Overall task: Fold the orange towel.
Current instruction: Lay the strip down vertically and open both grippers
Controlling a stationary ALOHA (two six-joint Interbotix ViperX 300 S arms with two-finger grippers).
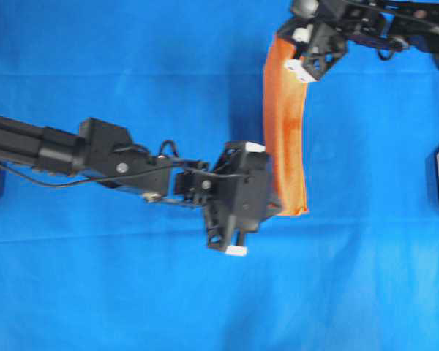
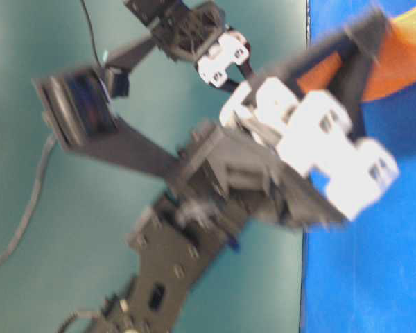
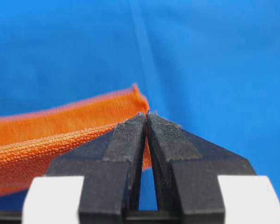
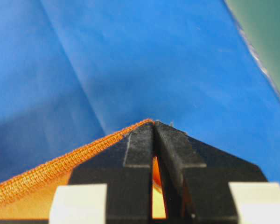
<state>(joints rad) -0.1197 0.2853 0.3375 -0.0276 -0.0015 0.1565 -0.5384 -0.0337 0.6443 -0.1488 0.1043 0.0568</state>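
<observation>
Overhead exterior: left gripper and right gripper pinch orange towel.

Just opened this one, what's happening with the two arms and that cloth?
Both arms are holding the orange towel over the blue cloth. The left gripper is shut on one corner, the right gripper on another. Overhead, the towel shows as a narrow strip strung between them, so a fold looks to be under way.

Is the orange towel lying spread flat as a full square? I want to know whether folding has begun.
No: overhead, the orange towel shows as a narrow strip, pinched at its ends by the left gripper and right gripper.
</observation>
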